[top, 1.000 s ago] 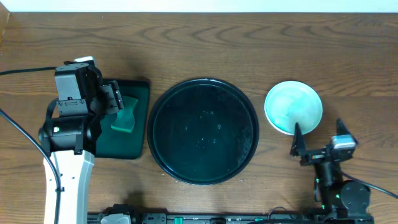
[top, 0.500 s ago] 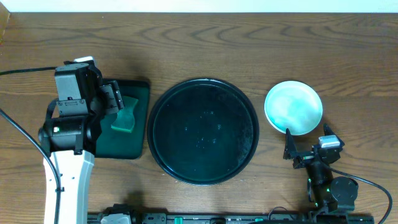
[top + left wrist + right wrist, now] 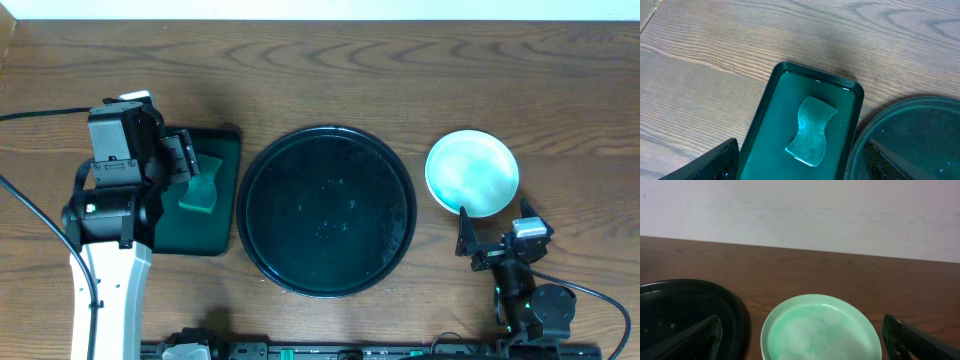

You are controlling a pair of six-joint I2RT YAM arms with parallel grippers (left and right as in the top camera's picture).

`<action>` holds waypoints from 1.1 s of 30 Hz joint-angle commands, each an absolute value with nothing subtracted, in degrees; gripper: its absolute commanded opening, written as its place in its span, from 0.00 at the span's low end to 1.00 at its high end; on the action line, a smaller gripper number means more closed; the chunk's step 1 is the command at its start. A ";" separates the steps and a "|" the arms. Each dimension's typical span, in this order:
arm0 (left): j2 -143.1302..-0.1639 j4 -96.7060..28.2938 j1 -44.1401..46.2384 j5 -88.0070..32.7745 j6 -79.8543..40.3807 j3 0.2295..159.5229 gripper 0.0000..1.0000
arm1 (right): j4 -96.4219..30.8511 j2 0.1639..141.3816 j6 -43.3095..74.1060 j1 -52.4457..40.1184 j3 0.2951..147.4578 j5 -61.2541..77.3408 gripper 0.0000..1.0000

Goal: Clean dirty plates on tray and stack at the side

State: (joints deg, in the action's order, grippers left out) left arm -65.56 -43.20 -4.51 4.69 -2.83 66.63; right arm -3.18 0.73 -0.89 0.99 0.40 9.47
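The large round black tray (image 3: 326,210) lies mid-table with no plates on it; it also shows in the left wrist view (image 3: 920,135) and the right wrist view (image 3: 685,305). A pale mint plate (image 3: 472,172) sits on the table to its right, with a faint green tint (image 3: 820,330); I cannot tell if others lie under it. My right gripper (image 3: 493,222) (image 3: 801,325) is open and empty, just in front of the plate. My left gripper (image 3: 188,160) (image 3: 802,150) is open above a green sponge (image 3: 811,131).
The sponge (image 3: 200,186) lies in a smaller dark green rectangular tray (image 3: 225,145) (image 3: 785,80) left of the round tray, close to its rim. Bare wooden table stretches along the back and far right. A cable runs at the far left.
My right gripper has moved down toward the table top. The left arm, the plate and the trays have not moved.
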 commanded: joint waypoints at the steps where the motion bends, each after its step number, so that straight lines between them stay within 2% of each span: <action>1: -65.47 -43.27 -4.82 5.02 -3.29 66.98 0.79 | -3.42 0.32 -1.80 1.41 0.32 9.69 0.99; 17: -63.02 -41.17 -4.45 4.73 -3.31 65.01 0.79 | -3.42 0.32 -1.80 1.41 0.32 9.69 0.99; 23: -50.28 -25.30 -4.38 2.04 -2.72 49.47 0.79 | -3.42 0.32 -1.80 1.41 0.32 9.69 0.99; 26: -38.11 -13.39 -4.36 -1.30 -0.23 36.49 0.79 | -3.42 0.32 -1.80 1.41 0.32 9.69 0.99; 33: -18.39 -1.96 -3.44 -1.54 -0.01 16.82 0.79 | -3.42 0.32 -1.80 1.41 0.32 9.69 0.99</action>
